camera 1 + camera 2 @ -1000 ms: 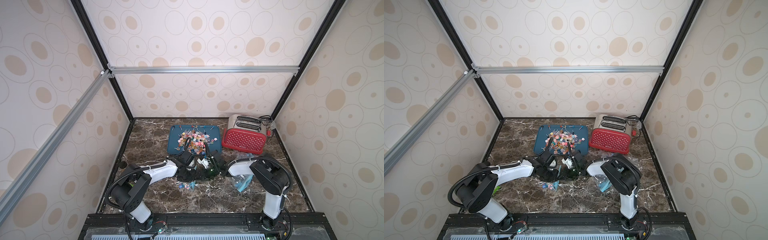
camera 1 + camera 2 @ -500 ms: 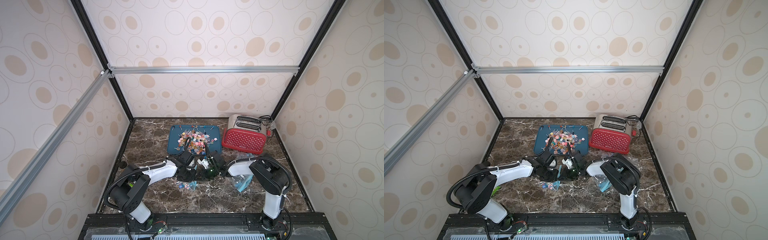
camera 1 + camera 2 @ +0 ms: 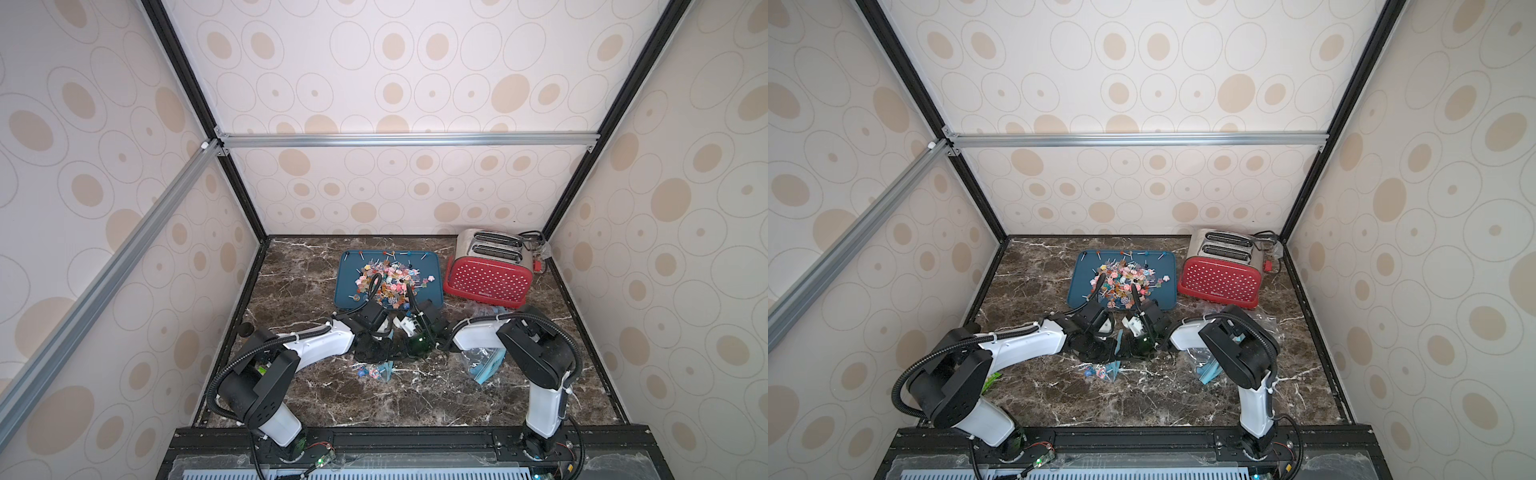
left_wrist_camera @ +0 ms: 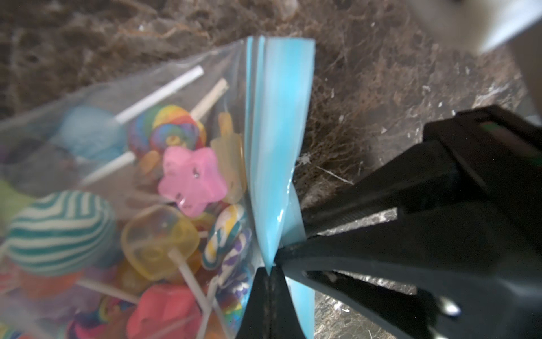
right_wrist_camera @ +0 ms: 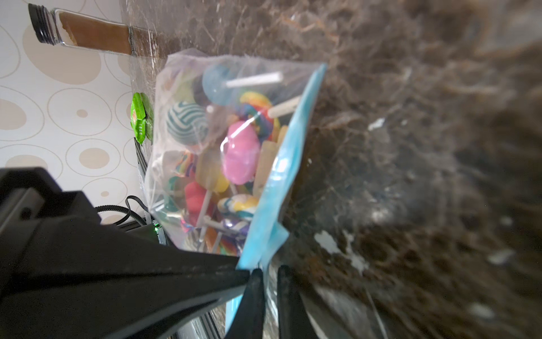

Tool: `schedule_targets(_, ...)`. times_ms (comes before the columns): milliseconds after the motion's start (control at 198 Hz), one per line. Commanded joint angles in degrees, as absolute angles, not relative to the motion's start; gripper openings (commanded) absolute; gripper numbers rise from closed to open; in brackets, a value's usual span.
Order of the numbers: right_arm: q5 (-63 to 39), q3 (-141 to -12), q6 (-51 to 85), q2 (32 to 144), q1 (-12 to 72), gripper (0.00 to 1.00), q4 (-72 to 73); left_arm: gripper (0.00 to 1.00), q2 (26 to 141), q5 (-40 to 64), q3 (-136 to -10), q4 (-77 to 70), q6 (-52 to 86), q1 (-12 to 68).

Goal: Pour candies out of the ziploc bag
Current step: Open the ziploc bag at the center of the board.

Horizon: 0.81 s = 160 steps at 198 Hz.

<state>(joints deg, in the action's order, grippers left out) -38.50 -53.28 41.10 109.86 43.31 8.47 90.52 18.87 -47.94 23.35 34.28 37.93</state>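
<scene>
Candies [image 3: 386, 282] heaped on tray [image 3: 349, 266]; toaster [image 3: 486, 282] right of tray; ziploc bag [image 3: 376, 371] before tray.

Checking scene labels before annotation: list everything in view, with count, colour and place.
ziploc bag: 1, clear with blue strip, centre front, held by both grippers
bagged candies: many, multicoloured, inside that bag
loose candies: a pile, multicoloured, on the tray
tray: 1, blue, back centre
toaster: 1, red with white dots, right of the tray
second bag: 1, clear and blue, on the table by the right arm
green packet: 1, by the left arm's base
glass bottle: 1, brown contents, left table edge
table: brown marble
left gripper: black, shut on the bag's strip
right gripper: black, pinching the same bag's lip
</scene>
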Motion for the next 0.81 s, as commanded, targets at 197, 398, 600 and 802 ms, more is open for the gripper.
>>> schedule_targets(197, -36.8, -54.7, 41.6, 112.5, 44.1, 0.07, 6.9, 0.00, 88.4, 17.7, -49.0, 24.3, 34.8, 37.7)
schedule_targets(398, -36.5, -54.5, 41.6, 112.3, 44.3, 0.00, 7.0, 0.00, 88.5, 18.0, -48.8, 24.3, 35.2, 37.7)
schedule_targets(600, -36.0, -54.1, 41.7, 109.8, 44.2, 0.00, 7.7, 0.16, 89.2, 19.8, -48.1, 22.8, 36.1, 37.7)
schedule_targets(802, -35.9, -54.7, 41.5, 108.3, 44.3, 0.00, 7.3, 0.34, 88.9, 21.7, -47.0, 21.7, 36.6, 37.7)
